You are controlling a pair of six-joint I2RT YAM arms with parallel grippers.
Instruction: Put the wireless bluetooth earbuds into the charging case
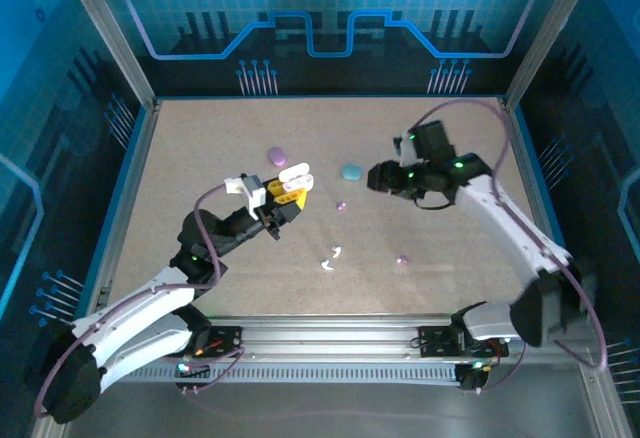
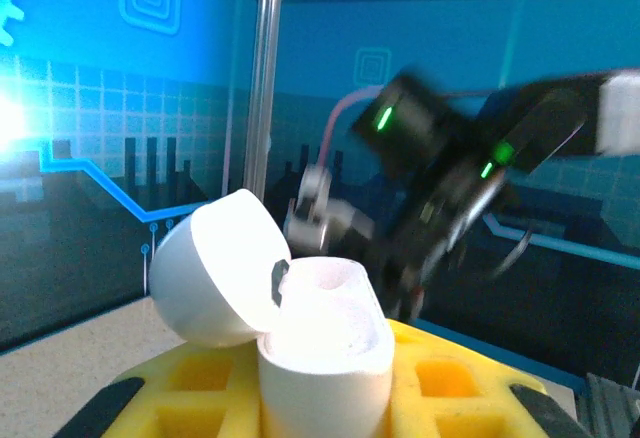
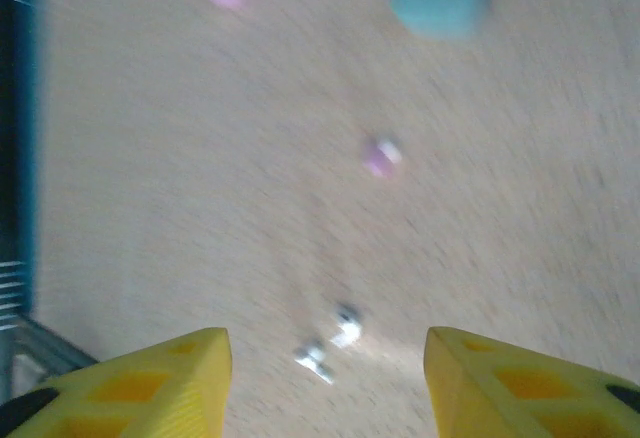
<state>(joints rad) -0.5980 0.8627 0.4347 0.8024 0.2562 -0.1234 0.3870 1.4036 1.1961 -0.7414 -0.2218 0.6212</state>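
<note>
Seen from above, the left gripper (image 1: 287, 196) is closed around a white charging case (image 1: 296, 174), a little left of the middle of the table (image 1: 200, 138). Its wrist camera shows more: the lid (image 2: 215, 268) stands open, tilted to the left. The right gripper (image 3: 322, 353) has its fingers apart and holds nothing. Near its fingertips, two white earbuds (image 3: 330, 343) and farther off one purple earbud (image 3: 380, 156) lie on the table, tiny and blurred
</note>
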